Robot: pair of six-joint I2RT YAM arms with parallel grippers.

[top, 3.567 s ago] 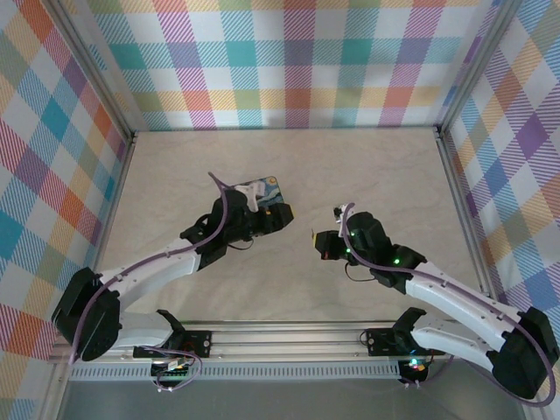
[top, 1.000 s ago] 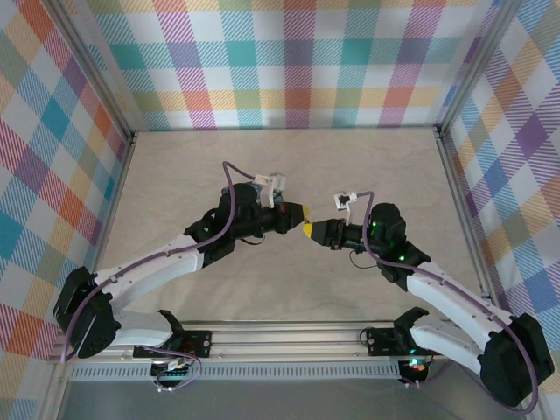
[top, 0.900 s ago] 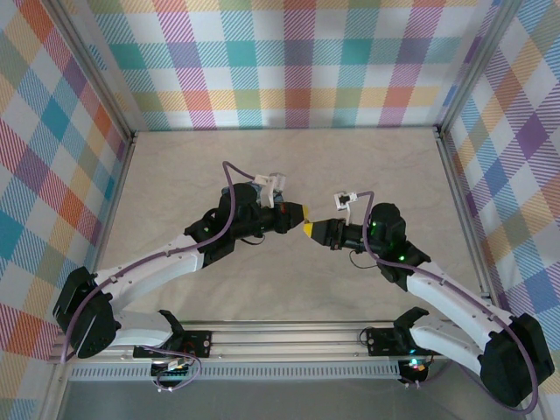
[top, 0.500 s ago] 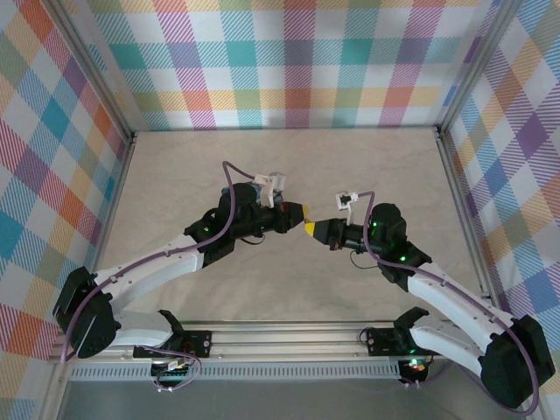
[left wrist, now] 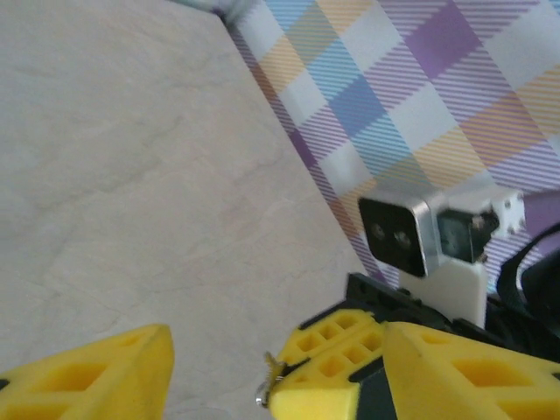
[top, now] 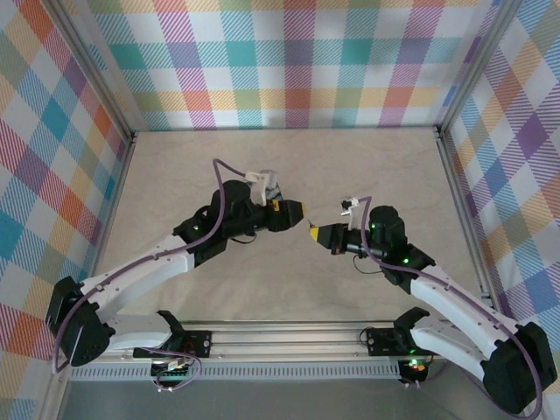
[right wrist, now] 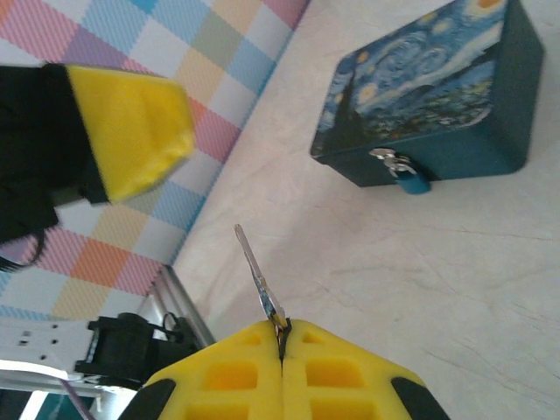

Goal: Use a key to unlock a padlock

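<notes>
In the right wrist view my right gripper (right wrist: 282,331) is shut on the key (right wrist: 258,278), a thin silvery sliver sticking up from the yellow pads. Farther off, the tiny blue padlock (right wrist: 409,181) hangs by its silvery shackle from the front of the Starry Night tin (right wrist: 429,96). From above, the right gripper (top: 313,234) sits just below and right of my left gripper (top: 295,210). The left wrist view has the left gripper (left wrist: 273,354) open, with the right gripper's fingers (left wrist: 341,346) and the key (left wrist: 266,387) between its own yellow fingers.
The plaid walls (top: 297,61) enclose the beige tabletop (top: 376,166). A metal rail (top: 289,337) runs along the near edge. In the top view the left arm (top: 166,254) covers most of the tin. The right wrist camera (left wrist: 398,232) is close in front of the left gripper.
The two gripper tips, nearly touching before, have drawn slightly apart. The left wrist has risen and turned. The right gripper has risen a little with the key.
</notes>
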